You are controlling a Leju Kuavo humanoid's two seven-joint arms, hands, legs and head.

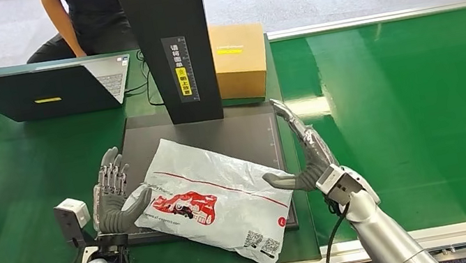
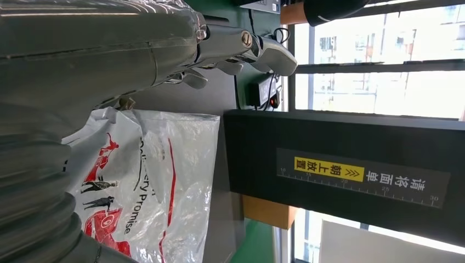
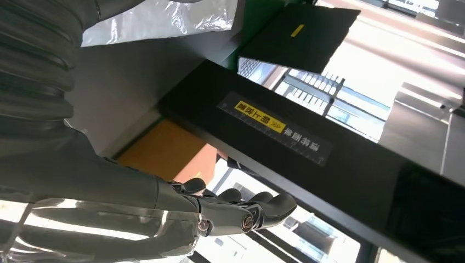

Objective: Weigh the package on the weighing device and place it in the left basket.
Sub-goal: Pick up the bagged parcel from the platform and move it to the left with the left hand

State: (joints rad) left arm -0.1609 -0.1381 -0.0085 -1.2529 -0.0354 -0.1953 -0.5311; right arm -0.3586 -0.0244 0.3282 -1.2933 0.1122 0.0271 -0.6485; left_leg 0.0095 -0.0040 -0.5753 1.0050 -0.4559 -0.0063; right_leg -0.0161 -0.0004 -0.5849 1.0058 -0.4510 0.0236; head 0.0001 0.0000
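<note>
Crinkly plastic package [image 1: 216, 198] lies on the scale plate [image 1: 146, 134], overhanging its front edge. Left hand [image 1: 113, 193] and right hand [image 1: 304, 152] flank it, fingers spread, thumbs apart, neither gripping. Slick film could slip out when lifted.

The person [image 1: 88, 16] behind the laptop [image 1: 44, 91] is cut off by the top edge. The package [image 1: 215, 194] hides the weighing plate [image 1: 244, 133] under it, and whether the thumb of the left hand [image 1: 112, 196] touches it is unclear. The post's small print [image 1: 183, 69], beyond the fingers, is readable
</note>
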